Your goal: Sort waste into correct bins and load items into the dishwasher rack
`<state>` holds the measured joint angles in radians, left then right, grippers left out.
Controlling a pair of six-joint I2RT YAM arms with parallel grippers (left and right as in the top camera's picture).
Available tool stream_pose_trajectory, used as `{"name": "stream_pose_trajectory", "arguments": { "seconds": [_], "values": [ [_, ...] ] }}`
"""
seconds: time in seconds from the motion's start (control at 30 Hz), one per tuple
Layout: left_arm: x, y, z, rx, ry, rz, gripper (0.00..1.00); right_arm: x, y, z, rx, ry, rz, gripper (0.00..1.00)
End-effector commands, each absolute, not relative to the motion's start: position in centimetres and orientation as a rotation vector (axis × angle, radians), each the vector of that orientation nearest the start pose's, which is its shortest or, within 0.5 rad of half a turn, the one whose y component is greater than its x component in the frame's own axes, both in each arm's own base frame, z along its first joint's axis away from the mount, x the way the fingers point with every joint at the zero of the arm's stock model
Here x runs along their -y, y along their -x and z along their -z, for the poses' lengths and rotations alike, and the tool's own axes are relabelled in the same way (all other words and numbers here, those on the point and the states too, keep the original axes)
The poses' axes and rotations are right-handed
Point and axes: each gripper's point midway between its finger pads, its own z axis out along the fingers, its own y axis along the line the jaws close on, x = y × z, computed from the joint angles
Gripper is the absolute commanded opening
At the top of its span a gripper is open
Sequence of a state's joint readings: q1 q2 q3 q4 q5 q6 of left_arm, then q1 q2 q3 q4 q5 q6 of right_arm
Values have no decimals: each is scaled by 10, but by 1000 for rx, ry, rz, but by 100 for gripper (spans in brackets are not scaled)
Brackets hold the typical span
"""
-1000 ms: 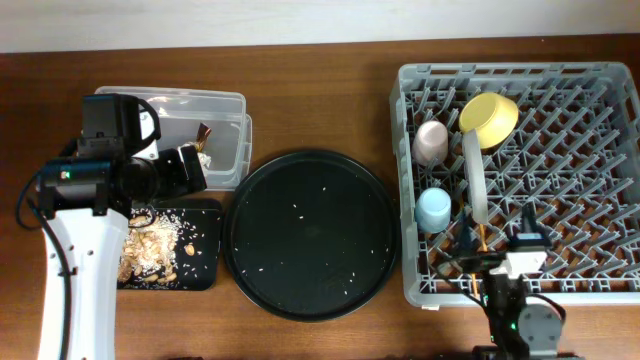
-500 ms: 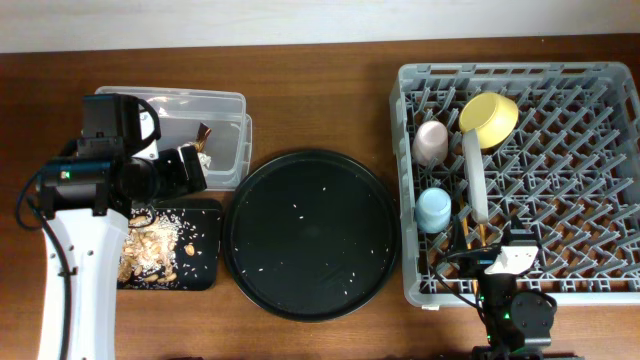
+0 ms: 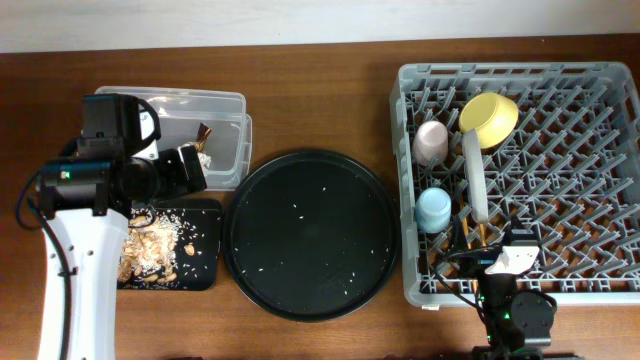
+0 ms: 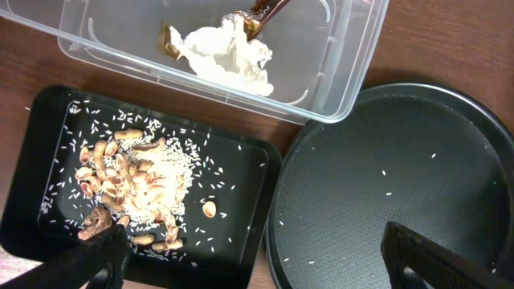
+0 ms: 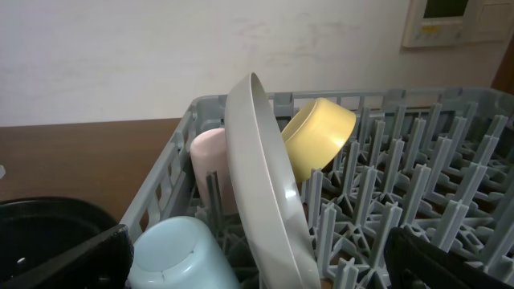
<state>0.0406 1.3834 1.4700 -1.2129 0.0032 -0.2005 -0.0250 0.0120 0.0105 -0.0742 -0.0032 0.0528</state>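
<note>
Right arm: lowered a little and tilted since a second ago, then unchanged over the last half second; left arm, bins and rack contents unchanged throughout. Right gripper [image 5: 257,237]: fingers wide apart, holding nothing, at the near rim of the dishwasher rack [image 3: 520,70]. Left gripper [image 4: 253,237]: fingers likewise spread and empty, hanging above the far edge of the shallow black tray [image 4: 241,209], by the clear tub. Rack holdings: pale plate [image 5: 265,185] on edge between the pegs; yellow bowl [image 3: 490,118] tilted at the plate's far end; pink cup [image 3: 431,142] and light-blue cup [image 3: 434,208] to the plate's left, the blue one nearer the arm; thin wooden pieces, apparently the chopsticks [image 3: 476,235], lying in the lattice just beyond the right gripper. Clear tub [image 3: 230,110]: crumpled white napkin [image 4: 225,52] with the brown-gold wrapper [image 4: 261,12] beside it. Shallow black tray: brownish food scraps [image 4: 128,185] mixed with rice. Round tray: a few stray rice grains only. Step in hand, as judged: the close of loading, with the right arm holding still at the near rim of the rack; sorting looks complete and no dish or waste item shows outside its place. Next move, as judged: keep the right gripper at the rack and bring the left one down over the shallow black tray of food scraps; the loose grains seem too small for these fingers.
</note>
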Motion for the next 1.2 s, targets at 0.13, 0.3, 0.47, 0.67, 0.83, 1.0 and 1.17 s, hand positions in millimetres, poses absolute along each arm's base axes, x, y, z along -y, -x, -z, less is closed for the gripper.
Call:
{"name": "stream_pose_trajectory", "arguments": {
  "seconds": [0.13,0.3,0.47,0.67,0.83,1.0,1.17],
  "values": [
    [-7,-297,-272,-2542,279,72,99,7,-246,-156,-1647,-78,-19,98],
    [9,-229,-343,-2245,173,127,99,7,-246,-156,-1647,-78,-19,98],
    [6,-162,-289,-2182,169,132,99,7,-246,-156,-1647,-78,-19,98],
    [11,-208,-244,-1840,128,180,99,7,-246,-156,-1647,-78,-19,98],
    [17,-248,-256,-1469,78,220,99,7,-246,-156,-1647,-78,-19,98],
    [17,-252,-213,-1494,80,218,99,7,-246,-156,-1647,-78,-19,98],
    [14,-249,-174,-1580,99,203,99,7,-246,-156,-1647,-78,-19,98]
  ]
}}
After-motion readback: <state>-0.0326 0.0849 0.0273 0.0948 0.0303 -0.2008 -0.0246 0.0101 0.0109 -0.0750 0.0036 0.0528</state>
